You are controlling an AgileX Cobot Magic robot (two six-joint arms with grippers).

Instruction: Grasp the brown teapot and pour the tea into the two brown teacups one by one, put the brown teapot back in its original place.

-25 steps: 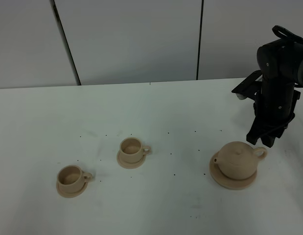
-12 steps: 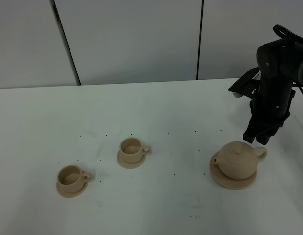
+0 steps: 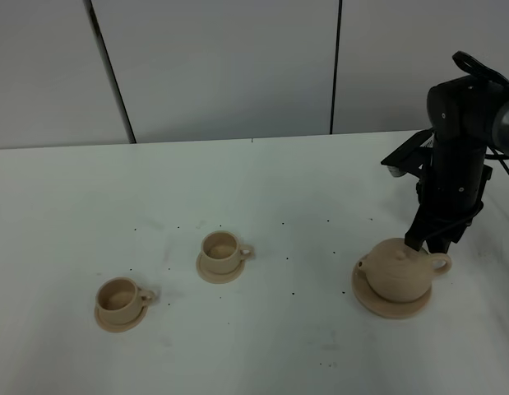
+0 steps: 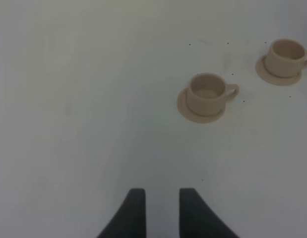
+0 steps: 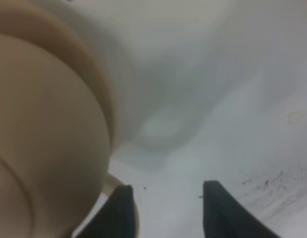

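The brown teapot [image 3: 398, 271] sits on its wide round plate [image 3: 377, 306] at the right, spout to the left and loop handle [image 3: 439, 263] to the right. My right gripper [image 3: 431, 240] hangs just behind the handle, open. In the right wrist view the teapot [image 5: 44, 124] fills one side and the handle lies against one of the fingers [image 5: 121, 213], with only bare table between the two. The two brown teacups [image 3: 219, 248] [image 3: 117, 296] stand on saucers at the left. My left gripper [image 4: 160, 208] is slightly open and holds nothing, well away from the cups [image 4: 207, 92] [image 4: 287, 54].
The white table [image 3: 279, 189] carries only the tea set. A grey panelled wall [image 3: 221, 66] runs along its far edge. The right arm [image 3: 455, 132] rises at the far right of the table.
My right gripper has shifted left and lower, closing in on the teapot's handle. The teapot has turned slightly on its plate, and the cups have not moved.
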